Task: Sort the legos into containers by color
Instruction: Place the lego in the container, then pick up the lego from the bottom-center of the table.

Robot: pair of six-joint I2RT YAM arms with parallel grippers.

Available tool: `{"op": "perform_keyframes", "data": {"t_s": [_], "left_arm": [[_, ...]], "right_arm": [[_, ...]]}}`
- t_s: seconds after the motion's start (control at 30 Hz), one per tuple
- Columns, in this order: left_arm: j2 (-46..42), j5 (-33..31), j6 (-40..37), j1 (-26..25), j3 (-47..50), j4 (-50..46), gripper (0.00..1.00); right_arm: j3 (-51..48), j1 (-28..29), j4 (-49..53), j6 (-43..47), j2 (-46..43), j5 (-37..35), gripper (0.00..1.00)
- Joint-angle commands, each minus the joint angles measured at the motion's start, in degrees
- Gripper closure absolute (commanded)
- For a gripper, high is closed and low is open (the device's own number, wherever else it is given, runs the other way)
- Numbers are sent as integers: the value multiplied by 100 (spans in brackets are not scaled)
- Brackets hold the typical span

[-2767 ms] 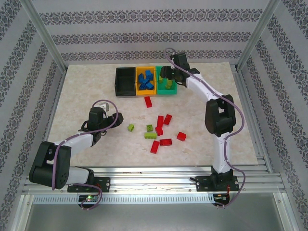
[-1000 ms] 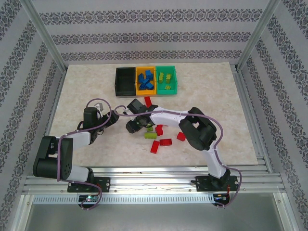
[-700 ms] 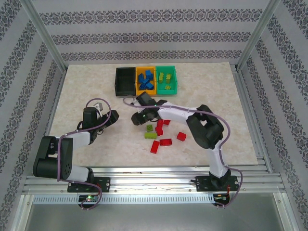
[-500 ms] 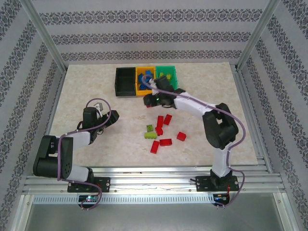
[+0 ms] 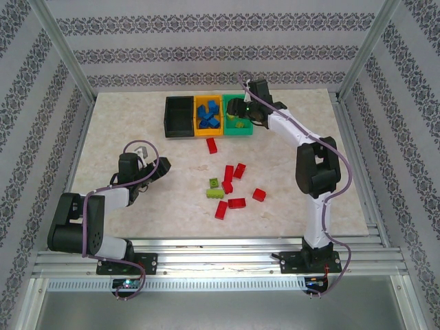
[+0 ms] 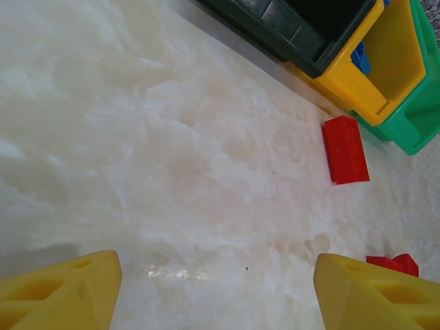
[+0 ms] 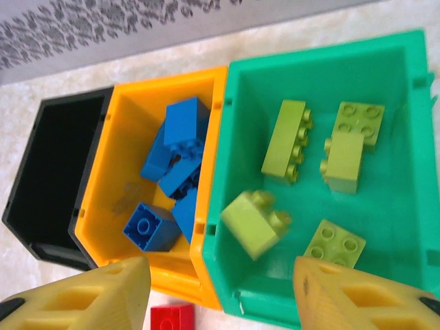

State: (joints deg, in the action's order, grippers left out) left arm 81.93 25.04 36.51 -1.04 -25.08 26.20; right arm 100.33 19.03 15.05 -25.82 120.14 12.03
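- Lime drop-off: right fingers (image 7: 82,292) spread, empty; lime brick (image 7: 254,223) tilted in teal bin (image 7: 395,213) beneath them.
- Left fingers (image 6: 58,289) spread, empty.
- Next, likely: fetch the loose lime bricks (image 5: 216,194).

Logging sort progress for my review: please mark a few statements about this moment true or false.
The blue bricks lie in the yellow bin. True.
The red bricks are in the black bin. False: they lie on the table, and no bricks show in that bin.
The right gripper hangs open over the green bin. True.
The left gripper is shut on a brick. False: it is open above bare table, holding nothing.
Every lime brick is in the green bin. False: two lime bricks lie on the table.
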Motion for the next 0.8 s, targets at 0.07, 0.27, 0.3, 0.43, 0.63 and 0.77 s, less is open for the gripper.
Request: {"op": "perform_keyframes", "data": {"t_s": [0.07, 0.27, 0.3, 0.43, 0.63, 0.77], "left_arm": [[-23, 35, 5, 79, 16, 140, 25], [62, 113, 71, 86, 14, 236, 25], [91, 140, 95, 82, 21, 269, 25], [259, 276, 190, 84, 11, 440, 21], [452, 481, 319, 90, -14, 610, 19], [513, 551, 362, 88, -10, 685, 19]], "right_arm": [[-600, 293, 88, 93, -324, -59, 42], [-2059, 752, 28, 529, -1202, 148, 42], [-2245, 858, 119, 647, -1322, 170, 42], [-2874, 1293, 372, 1188, -1707, 625, 42], [-3301, 2041, 1016, 1946, -1932, 604, 41], [-3264, 2422, 1412, 2304, -1891, 237, 41]]}}
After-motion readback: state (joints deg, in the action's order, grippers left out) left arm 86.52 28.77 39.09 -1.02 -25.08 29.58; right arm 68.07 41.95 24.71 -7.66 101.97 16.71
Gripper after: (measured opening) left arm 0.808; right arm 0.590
